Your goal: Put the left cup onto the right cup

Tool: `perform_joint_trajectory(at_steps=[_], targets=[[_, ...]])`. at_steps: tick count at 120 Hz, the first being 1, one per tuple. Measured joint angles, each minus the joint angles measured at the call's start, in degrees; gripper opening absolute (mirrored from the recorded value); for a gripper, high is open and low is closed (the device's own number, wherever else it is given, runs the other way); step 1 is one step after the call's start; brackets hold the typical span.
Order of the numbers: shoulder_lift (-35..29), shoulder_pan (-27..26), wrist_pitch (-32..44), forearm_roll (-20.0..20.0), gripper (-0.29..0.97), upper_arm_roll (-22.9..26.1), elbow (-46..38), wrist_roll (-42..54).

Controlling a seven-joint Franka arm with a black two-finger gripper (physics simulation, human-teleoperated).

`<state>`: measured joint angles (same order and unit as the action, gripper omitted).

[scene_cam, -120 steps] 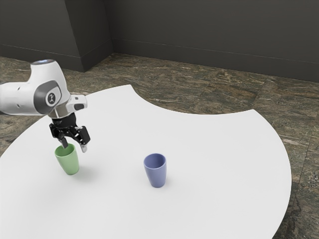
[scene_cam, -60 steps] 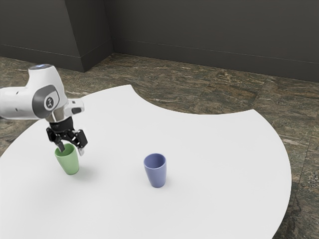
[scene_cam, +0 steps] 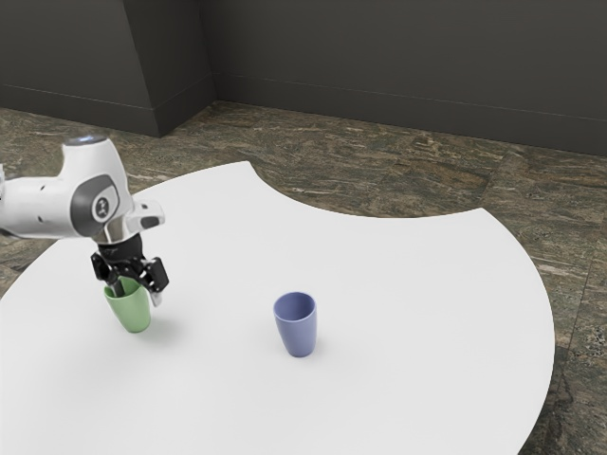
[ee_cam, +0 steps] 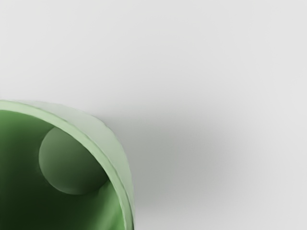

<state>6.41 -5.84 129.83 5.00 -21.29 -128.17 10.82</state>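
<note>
The green cup [scene_cam: 130,308] stands upright on the white table [scene_cam: 398,284] toward the exterior view's left. My gripper [scene_cam: 136,289] is down at its rim and open. One finger reaches inside the cup and the other hangs outside its wall on the side facing the blue cup. The blue cup [scene_cam: 295,323] stands upright near the table's middle, well apart toward the exterior view's right. In the wrist view the green cup [ee_cam: 72,167] lies right under my hand, its rim and inner bottom showing.
The round white table has a curved notch at its far edge [scene_cam: 313,204]. Bare tabletop lies between the two cups. A dark stone floor [scene_cam: 398,161] and dark walls surround the table.
My hand has come down and slightly toward the exterior view's left, so the fingers now straddle the green cup's rim. Neither cup has moved.
</note>
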Motion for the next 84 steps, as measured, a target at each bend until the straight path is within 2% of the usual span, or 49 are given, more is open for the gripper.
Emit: perform_joint_trajectory(at_steps=[33, 45, 61, 84], targets=[[1.6, -0.1, 3.0, 0.1, 0.63, 0.0, 0.1, -0.3], [2.2, -0.1, 3.6, 0.1, 0.59, 0.0, 0.0, -0.4], [2.4, -0.1, 4.2, 0.2, 0.45, 0.0, 0.0, -0.5], [2.4, -0.1, 4.5, 0.2, 0.13, 0.0, 0.0, -1.1]])
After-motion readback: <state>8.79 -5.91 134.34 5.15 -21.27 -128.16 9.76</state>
